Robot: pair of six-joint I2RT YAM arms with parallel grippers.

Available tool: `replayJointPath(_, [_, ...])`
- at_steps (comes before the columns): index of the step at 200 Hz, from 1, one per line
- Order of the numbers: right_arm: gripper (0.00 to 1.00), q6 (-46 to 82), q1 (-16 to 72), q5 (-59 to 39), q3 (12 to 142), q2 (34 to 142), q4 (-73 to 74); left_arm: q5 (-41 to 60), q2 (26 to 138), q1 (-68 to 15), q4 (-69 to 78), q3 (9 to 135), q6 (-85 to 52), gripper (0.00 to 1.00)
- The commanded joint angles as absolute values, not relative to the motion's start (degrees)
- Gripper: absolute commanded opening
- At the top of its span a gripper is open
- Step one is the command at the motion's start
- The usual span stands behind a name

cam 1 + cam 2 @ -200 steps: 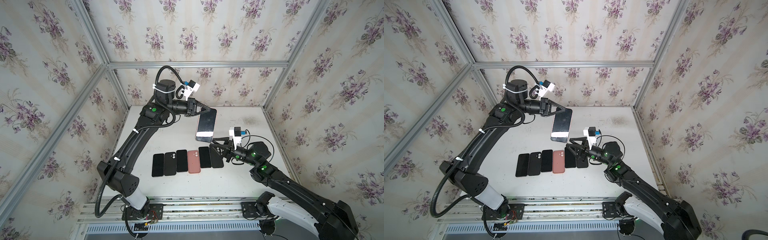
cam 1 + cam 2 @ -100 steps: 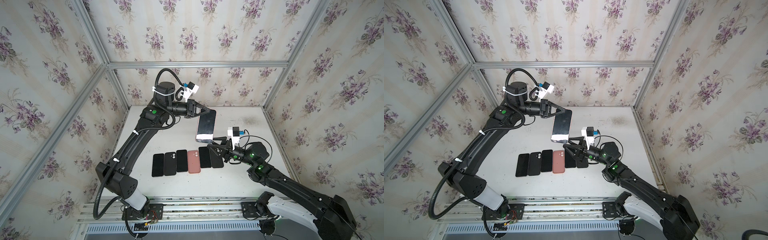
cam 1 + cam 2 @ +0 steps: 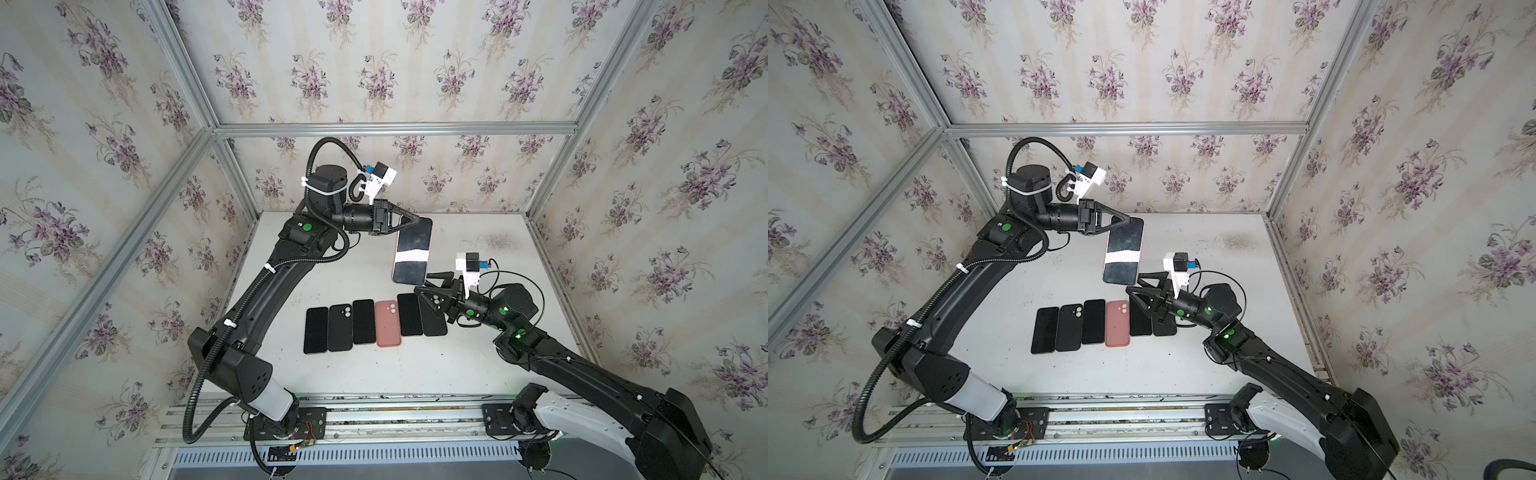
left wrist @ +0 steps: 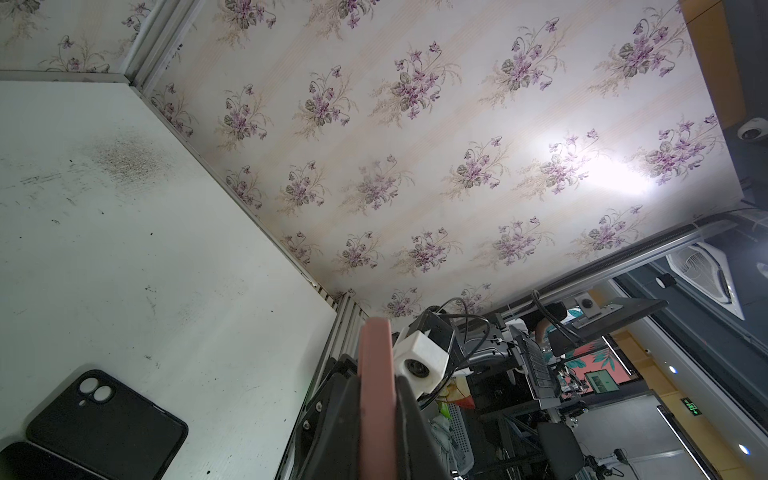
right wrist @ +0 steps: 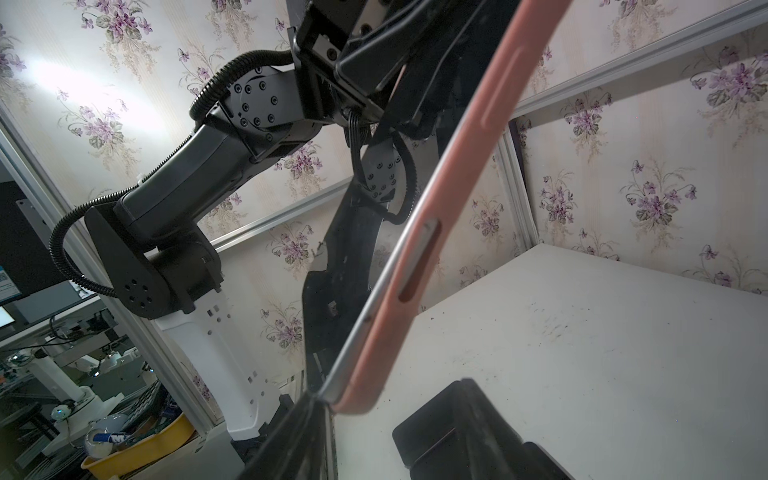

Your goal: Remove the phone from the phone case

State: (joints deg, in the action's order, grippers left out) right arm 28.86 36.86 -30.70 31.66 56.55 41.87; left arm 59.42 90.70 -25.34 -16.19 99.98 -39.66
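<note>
A phone (image 3: 411, 251) in its pink phone case (image 4: 376, 395) is held clear of the white desk (image 3: 478, 361) at the centre of both top views. Its dark screen faces the overhead camera and is crossed by a white band. The left fingers (image 3: 409, 221), reaching in from the upper left of the frame, are clamped together on the phone's upper end. The right fingers (image 3: 432, 297) stand apart at its lower right corner. In the right wrist view one fingertip touches the screen-side edge of that corner, while the other sits clear of the pink back. Below the phone, a row of six phones or cases (image 3: 363, 321) lies flat on the desk, side by side. Five are black, and the fourth from the left is a pink case (image 3: 387, 323) with camera holes showing. Floral wallpaper (image 3: 374, 75) covers the booth walls.
</note>
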Motion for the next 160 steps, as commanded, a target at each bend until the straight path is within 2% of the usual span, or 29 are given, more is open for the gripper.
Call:
replayJointPath(1, [0.53, 29.2, 36.8, -25.8, 31.5, 56.8, 47.0, 63.6, 90.0, -25.8, -14.5, 99.3, -41.2, 0.00])
replayJointPath(160, [0.56, 33.1, 34.3, -24.5, 29.4, 57.7, 53.5, 66.8, 88.9, -25.8, -9.5, 97.3, -43.5, 0.00])
